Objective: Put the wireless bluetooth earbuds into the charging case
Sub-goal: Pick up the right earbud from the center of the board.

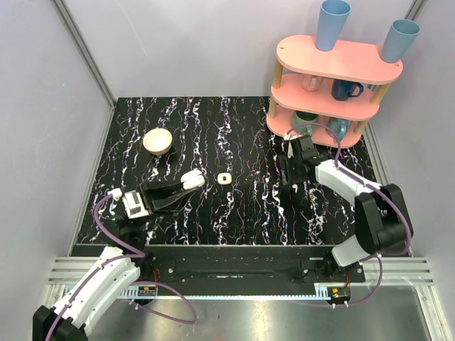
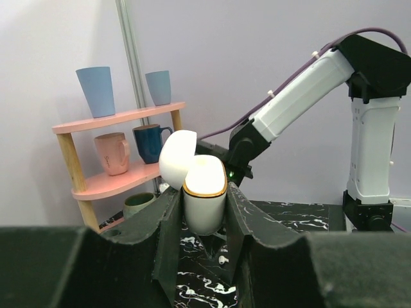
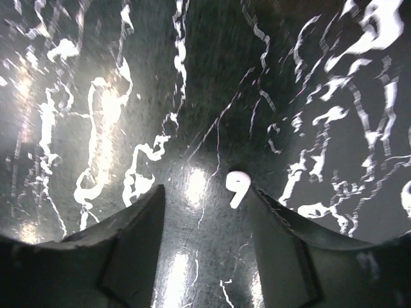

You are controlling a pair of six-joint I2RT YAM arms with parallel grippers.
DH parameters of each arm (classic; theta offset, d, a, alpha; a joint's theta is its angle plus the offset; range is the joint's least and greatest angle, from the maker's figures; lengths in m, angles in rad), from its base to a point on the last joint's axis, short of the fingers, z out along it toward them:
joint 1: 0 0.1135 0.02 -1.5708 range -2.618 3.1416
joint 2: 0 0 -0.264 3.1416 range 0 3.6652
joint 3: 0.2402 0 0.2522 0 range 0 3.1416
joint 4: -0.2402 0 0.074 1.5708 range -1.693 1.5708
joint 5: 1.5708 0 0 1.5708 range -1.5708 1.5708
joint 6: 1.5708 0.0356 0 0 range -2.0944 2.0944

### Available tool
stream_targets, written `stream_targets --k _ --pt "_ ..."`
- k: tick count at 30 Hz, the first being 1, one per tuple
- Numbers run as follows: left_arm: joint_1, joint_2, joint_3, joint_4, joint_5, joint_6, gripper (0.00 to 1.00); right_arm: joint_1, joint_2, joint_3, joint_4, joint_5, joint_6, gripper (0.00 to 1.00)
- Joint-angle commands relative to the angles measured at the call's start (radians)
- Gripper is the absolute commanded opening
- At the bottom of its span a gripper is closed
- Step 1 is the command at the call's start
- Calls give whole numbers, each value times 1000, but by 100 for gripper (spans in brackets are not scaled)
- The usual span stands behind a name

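Note:
My left gripper (image 2: pixel 203 196) is shut on the white charging case (image 2: pixel 205 221) and holds it upright above the table. Its lid (image 2: pixel 176 157) is flipped open and a gold rim runs round the mouth. From above, the case (image 1: pixel 193 179) shows at the tip of the left gripper (image 1: pixel 186 185). My right gripper (image 3: pixel 205 189) is down at the table with its jaws apart. One white earbud (image 3: pixel 238 186) lies on the marble right against the right finger, well away from the left one. The same tiny white earbud (image 2: pixel 221 260) shows on the table beneath the case in the left wrist view.
A small white rounded-square piece with a dark centre (image 1: pixel 225 177) lies mid-table. A cream bowl (image 1: pixel 158 141) sits at the back left. A pink three-tier shelf (image 1: pixel 334 67) with cups and mugs stands at the back right, close behind the right arm (image 1: pixel 341 181).

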Motion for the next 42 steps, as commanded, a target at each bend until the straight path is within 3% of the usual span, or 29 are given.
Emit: stream_targets --k 1,16,42 --pt "-4 23 35 76 23 -18 0 2 59 -14 69 -69 -26 57" --pt "-6 32 32 77 26 -31 0 -41 126 18 26 14 -27 57" --pt "-4 57 31 97 35 -49 0 -45 177 66 -56 -14 -95 53"
